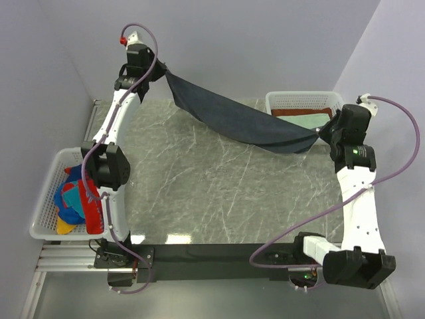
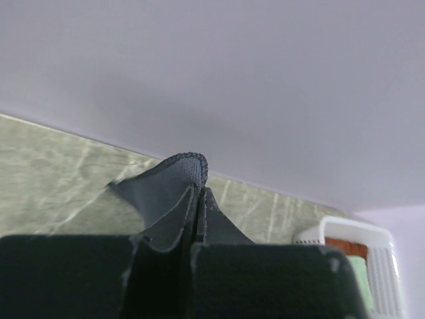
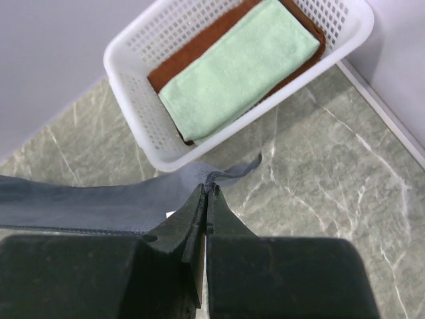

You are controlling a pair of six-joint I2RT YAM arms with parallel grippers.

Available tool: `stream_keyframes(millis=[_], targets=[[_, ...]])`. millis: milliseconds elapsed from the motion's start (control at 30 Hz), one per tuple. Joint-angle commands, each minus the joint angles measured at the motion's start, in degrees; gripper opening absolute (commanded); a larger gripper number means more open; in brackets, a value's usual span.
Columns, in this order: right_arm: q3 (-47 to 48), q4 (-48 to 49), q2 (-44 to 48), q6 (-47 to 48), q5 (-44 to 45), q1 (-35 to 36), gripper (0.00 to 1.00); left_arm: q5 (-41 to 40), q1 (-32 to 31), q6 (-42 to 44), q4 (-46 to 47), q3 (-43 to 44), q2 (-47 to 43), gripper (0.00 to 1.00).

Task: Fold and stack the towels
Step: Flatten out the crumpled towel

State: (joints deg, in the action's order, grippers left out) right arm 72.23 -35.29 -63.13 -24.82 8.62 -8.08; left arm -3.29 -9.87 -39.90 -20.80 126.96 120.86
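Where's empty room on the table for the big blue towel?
The middle of the marble table, under the hanging blue towel, is bare from the left basket to the right basket. Both baskets are crowded: colourful towels left, folded towels right.

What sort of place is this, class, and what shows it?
Probably a robotics lab cell, not a home: a left arm and right arm fixed at a table edge, bare grey walls close around, and a basket of folded towels.
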Motion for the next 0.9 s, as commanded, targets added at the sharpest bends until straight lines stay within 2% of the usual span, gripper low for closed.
stream_keyframes(millis=[0,167,300,500,700,867], targets=[[-1.0,3.6,4.4,0.3,-1.0,-0.4,0.0,9.5,0.8,-1.1,12.3,-2.8,-2.2,0.0],[-5.5,4.3,9.0,-0.2,-2.9,-0.5,0.0,16.6,1.0,-0.4,18.9,-12.0,-6.1,0.0],[-10.6,3.9,15.2,-1.5,-5.7,-0.5,0.0,14.5,1.5,-1.5,24.6,-24.7,-12.6,0.01],[-22.2,2.4,25.5,-5.3,-10.1,-0.5,0.0,12.3,3.1,-4.1,30.6,-49.9,-22.7,0.01],[-28.7,-3.7,37.1,-6.7,-12.8,-0.5,0.0,4.6,3.3,-5.1,29.3,-66.9,-32.3,0.01],[-32.4,-9.4,43.2,-7.9,-16.9,-0.4,0.05,-4.1,3.4,-8.3,23.4,-74.8,-39.5,0.03]])
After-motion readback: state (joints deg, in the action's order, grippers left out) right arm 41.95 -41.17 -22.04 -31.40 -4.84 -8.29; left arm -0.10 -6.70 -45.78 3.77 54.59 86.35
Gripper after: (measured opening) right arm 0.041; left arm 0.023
